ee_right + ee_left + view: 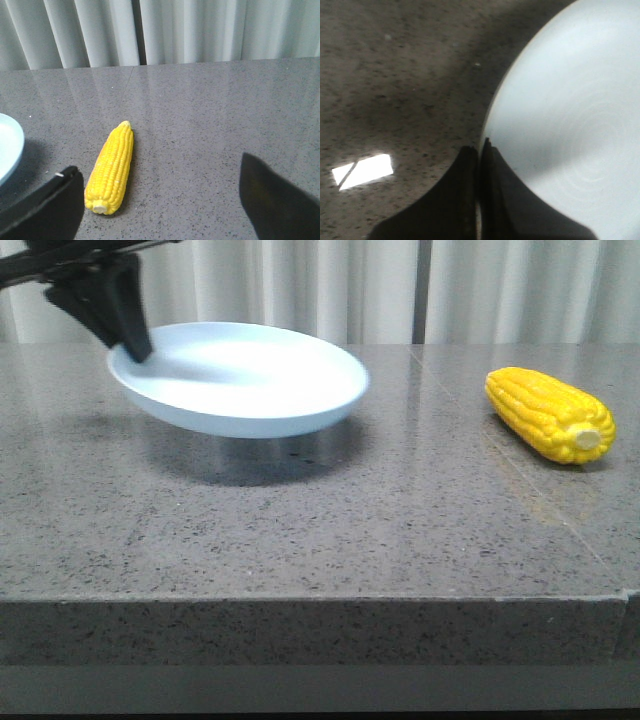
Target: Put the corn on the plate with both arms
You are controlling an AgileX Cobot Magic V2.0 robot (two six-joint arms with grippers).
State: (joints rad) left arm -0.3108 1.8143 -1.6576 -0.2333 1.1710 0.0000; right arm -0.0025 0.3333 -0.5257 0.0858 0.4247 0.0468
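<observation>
**Plate lifted by the left arm, corn lying alone on the stone**

Where the grey speckled stone table [300, 530] ends in a thick front edge, nothing but bare surface and a soft dark shadow under the raised dish. Further back on the right, a bright yellow glossy toy corn cob [550, 414] with neat rows of kernels, lying flat on the stone, pale round stub end turned toward the table's front. Well apart from the dish, touching nothing else.

On the left, a round shallow pale blue-white plastic plate [240, 380], held clear of the tabletop and tilted a little. Pinched at its left rim by the black left gripper [128, 340]; in the left wrist view, both dark fingers [507, 200] pressed tight together on the rim of that plate [580, 110], one on each side of it.

From the right wrist view, the black right gripper [160, 200] spread wide, hovering above the stone with nothing between its fingers, near the stub end of the corn cob [112, 167]. A sliver of the plate [9, 150] beyond the cob's other side.

Farthest back, pale pleated curtains [330, 285] behind the table.
</observation>
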